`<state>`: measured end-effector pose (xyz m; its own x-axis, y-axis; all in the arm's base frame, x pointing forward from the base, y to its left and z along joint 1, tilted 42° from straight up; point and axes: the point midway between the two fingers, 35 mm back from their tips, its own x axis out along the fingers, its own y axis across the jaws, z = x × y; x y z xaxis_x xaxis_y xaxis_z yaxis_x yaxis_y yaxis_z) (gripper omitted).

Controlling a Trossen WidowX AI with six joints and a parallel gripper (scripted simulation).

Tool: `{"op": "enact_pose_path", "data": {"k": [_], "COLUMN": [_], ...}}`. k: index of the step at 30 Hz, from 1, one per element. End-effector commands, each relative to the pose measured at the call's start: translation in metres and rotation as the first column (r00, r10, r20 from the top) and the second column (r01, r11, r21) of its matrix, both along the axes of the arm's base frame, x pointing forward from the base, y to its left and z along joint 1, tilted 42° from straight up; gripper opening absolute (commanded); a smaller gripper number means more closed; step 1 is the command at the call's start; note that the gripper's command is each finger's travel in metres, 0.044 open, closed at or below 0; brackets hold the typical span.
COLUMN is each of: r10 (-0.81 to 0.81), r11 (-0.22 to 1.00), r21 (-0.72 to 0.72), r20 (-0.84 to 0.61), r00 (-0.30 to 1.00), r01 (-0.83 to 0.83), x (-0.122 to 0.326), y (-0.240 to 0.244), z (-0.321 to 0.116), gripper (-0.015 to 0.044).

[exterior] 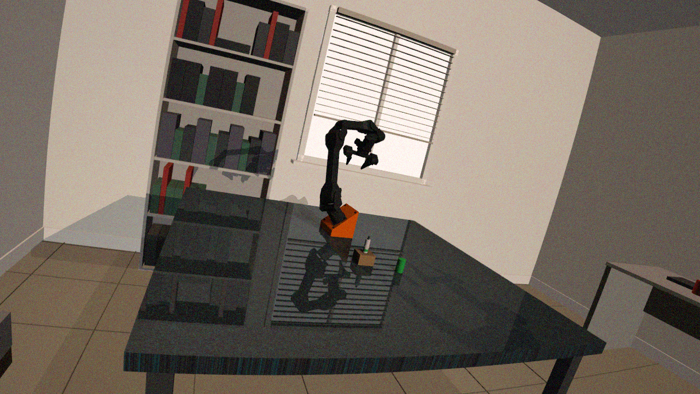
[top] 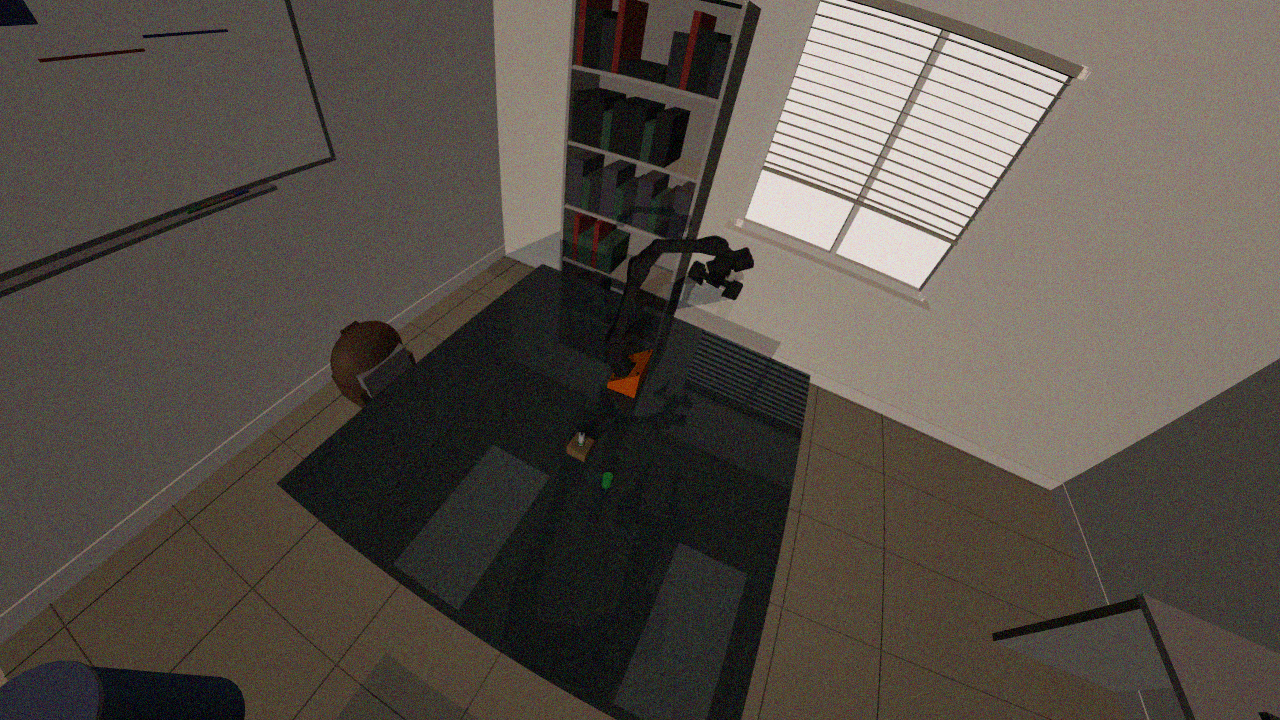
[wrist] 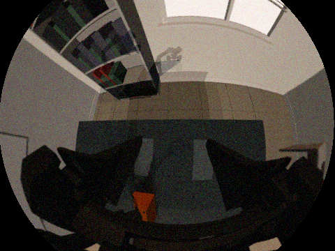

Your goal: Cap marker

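A white marker [top: 580,438] [exterior: 367,244] with a dark tip and a green band low down stands upright, uncapped, in the tan holder block [top: 578,451] [exterior: 363,258]. The green cap [top: 606,480] [exterior: 401,265] stands by itself on the dark table, to the right of the block in the top and exterior views and apart from it. My gripper [top: 714,285] [exterior: 355,165] [wrist: 174,141] is open with nothing between its fingers. It hangs high above the table, far from cap and marker. Neither cap nor marker shows in the wrist view.
The orange arm base [top: 631,379] [exterior: 342,224] [wrist: 146,206] stands on the glossy dark table [top: 572,582] [exterior: 440,332] [wrist: 174,129], behind the holder block in the exterior view. A bookshelf and a window are at the back. The table mirrors the arm and shelf.
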<state>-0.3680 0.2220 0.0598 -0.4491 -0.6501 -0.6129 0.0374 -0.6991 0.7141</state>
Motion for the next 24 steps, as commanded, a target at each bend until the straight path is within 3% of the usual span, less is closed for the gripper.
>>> {"op": "enact_pose_path", "data": {"k": [1, 6, 10, 15, 20, 24], "r10": [-0.010, -0.277, -0.476, -0.646, -0.678, -0.645], "r11": [1.000, 0.958, 0.856, 0.642, 0.365, 0.239], "r21": [-0.001, 0.003, 0.051, 0.160, 0.312, 0.380], "r20": [0.010, 0.271, 0.466, 0.641, 0.735, 0.750], "r00": [1.000, 0.922, 0.746, 0.416, 0.020, -0.146], "r01": [0.010, 0.287, 0.515, 0.750, 0.877, 0.894], "x": [0.002, 0.055, 0.109, 0.189, 0.276, 0.324], "y": [0.002, 0.061, 0.102, 0.144, 0.168, 0.170], "z": [-0.001, -0.018, -0.032, -0.044, -0.053, -0.056], "gripper": [0.0374, 0.0246, 0.0246, 0.0246, 0.0246, 0.0246]}}
